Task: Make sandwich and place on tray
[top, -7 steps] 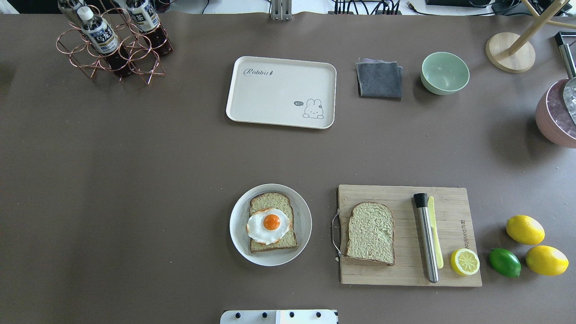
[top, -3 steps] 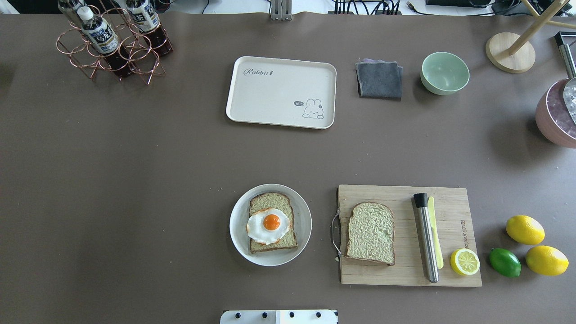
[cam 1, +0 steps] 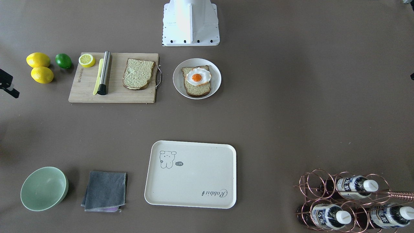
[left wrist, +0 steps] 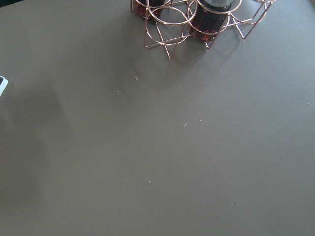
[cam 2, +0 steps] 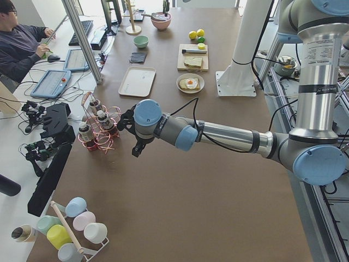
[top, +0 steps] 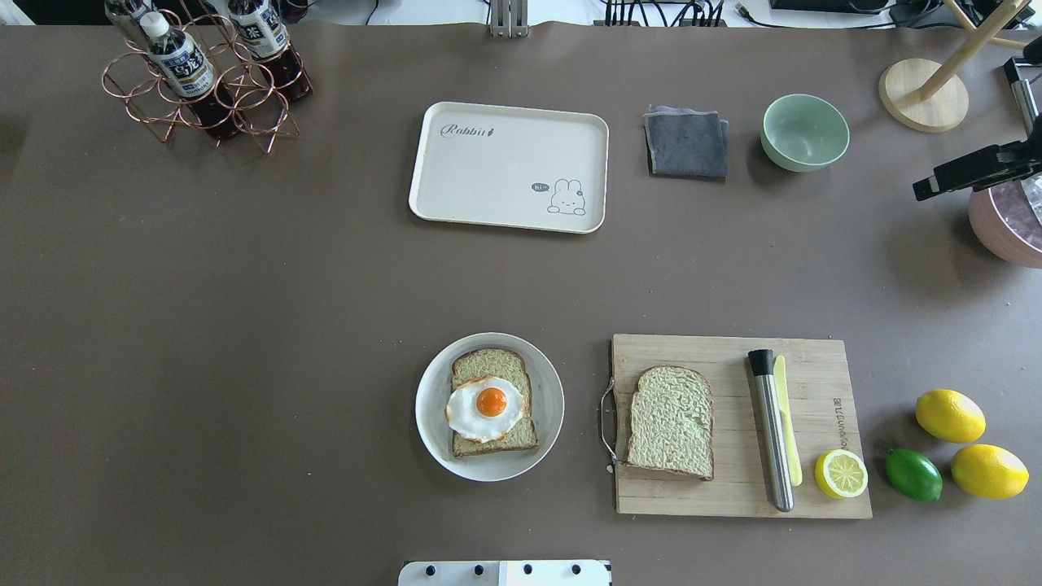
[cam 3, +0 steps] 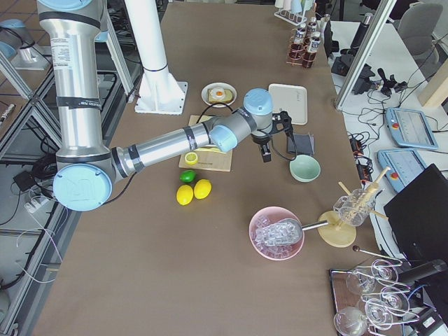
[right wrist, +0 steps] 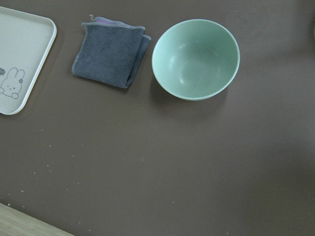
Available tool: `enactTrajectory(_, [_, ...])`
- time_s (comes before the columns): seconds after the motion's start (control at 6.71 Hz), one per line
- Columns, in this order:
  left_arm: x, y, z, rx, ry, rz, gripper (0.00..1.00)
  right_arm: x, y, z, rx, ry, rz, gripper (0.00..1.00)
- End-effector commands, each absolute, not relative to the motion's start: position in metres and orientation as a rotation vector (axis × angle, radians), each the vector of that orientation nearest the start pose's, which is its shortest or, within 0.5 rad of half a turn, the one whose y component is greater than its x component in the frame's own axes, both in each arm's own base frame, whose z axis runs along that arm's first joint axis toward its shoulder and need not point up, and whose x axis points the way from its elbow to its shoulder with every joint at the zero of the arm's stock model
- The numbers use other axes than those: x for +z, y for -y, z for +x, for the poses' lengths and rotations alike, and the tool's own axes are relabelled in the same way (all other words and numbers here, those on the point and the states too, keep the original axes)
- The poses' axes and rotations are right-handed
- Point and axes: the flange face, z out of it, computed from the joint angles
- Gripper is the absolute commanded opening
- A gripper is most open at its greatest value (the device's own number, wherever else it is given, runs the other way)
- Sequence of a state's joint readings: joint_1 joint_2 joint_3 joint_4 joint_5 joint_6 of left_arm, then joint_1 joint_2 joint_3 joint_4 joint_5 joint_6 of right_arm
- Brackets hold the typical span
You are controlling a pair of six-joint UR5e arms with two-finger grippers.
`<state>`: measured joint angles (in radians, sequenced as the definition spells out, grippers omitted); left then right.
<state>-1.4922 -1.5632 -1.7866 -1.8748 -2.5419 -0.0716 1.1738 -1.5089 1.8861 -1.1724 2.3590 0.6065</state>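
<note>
At the far left of the table stands a copper wire rack (top: 203, 106) holding dark bottles (top: 181, 65) with white caps. The left gripper (cam 2: 136, 150) hangs above bare table just beside that rack; it shows only in the side view, and its fingers are wide apart.

Toward the middle, the cream tray (top: 488, 179) lies flat on the far side of the table with nothing on it. On the near side, roughly in line with it, a round white plate (top: 431, 407) carries one toast slice (top: 488, 362) with the fried egg (top: 487, 407) lying on top. The sandwich is not yet assembled. The second toast slice (top: 672, 422) lies apart from the plate, on the left part of the wooden cutting board (top: 716, 358), just right of the plate.

Further right on the board lie a steel rod with a black cap (top: 772, 439), a pale yellow knife (top: 783, 382) touching its side, and a lemon half (top: 841, 474) at the near corner. Beyond the tray sit a folded grey cloth (top: 686, 145) and a green bowl (top: 804, 132).

Off the board's right end are a lime (top: 913, 474) and two lemons (top: 950, 415). The right gripper (cam 3: 265, 155) hangs over the table near the cloth and bowl, holding nothing that I can see. Its fingers are wide open. A pink bowl of ice (top: 1005, 224) sits at the right edge.
</note>
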Motion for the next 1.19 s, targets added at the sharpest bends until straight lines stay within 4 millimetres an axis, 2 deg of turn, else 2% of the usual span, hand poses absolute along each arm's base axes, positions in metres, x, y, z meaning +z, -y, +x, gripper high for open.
enactTrajectory(0.0, [0.463, 0.491, 0.035, 0.120, -0.994, 0.324, 0.98, 0.364, 0.475, -0.243, -0.016, 1.071, 0.234, 1.00])
enactTrajectory(0.15, [0.451, 0.489, 0.056, 0.099, -1.014, 0.296, 0.98, 0.336, 0.445, -0.274, 0.025, 1.100, 0.213, 1.00])
enactTrajectory(0.3, [0.437, 0.489, 0.087, 0.076, -1.039, 0.280, 0.98, 0.320, 0.414, -0.308, 0.078, 1.112, 0.179, 1.00])
enactTrajectory(0.45, [0.426, 0.486, 0.134, 0.040, -1.020, 0.298, 0.98, 0.308, 0.385, -0.339, 0.101, 1.124, 0.152, 1.00])
enactTrajectory(0.6, [0.410, 0.486, 0.171, 0.013, -1.030, 0.287, 0.98, 0.309, 0.354, -0.361, 0.117, 1.114, 0.133, 0.98])
enactTrajectory(0.75, [0.396, 0.485, 0.186, -0.002, -1.052, 0.276, 0.98, 0.325, 0.317, -0.372, 0.146, 1.076, 0.114, 0.98])
enactTrajectory(0.89, [0.389, 0.482, 0.188, 0.005, -1.061, 0.283, 0.98, 0.342, 0.290, -0.390, 0.176, 1.034, 0.124, 0.98])
enactTrajectory(1.04, [0.388, 0.482, 0.188, 0.008, -1.062, 0.286, 0.98, 0.351, 0.275, -0.400, 0.209, 1.016, 0.112, 0.95])
